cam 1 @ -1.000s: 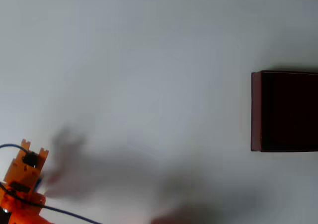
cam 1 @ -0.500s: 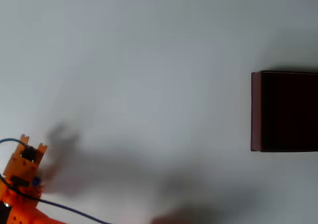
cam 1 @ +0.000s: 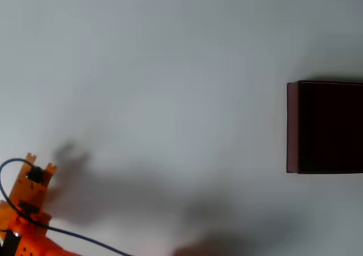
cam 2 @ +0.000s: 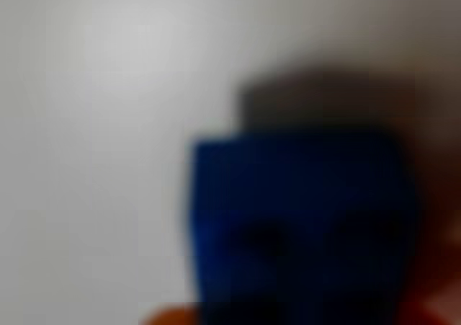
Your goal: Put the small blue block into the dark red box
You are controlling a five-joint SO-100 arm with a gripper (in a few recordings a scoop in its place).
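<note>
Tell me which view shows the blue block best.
The wrist view: the blue block looms large there, though badly blurred. In the overhead view I can't make it out by the orange claw at the lower left.

The overhead camera looked straight down from well above the white table [cam 1: 170,68], framing the orange arm [cam 1: 25,210] at lower left and the dark red box [cam 1: 326,126] cut by the right edge. The wrist camera sat very close to the small blue block [cam 2: 302,224], out of focus. Both views shared the table surface.
</note>
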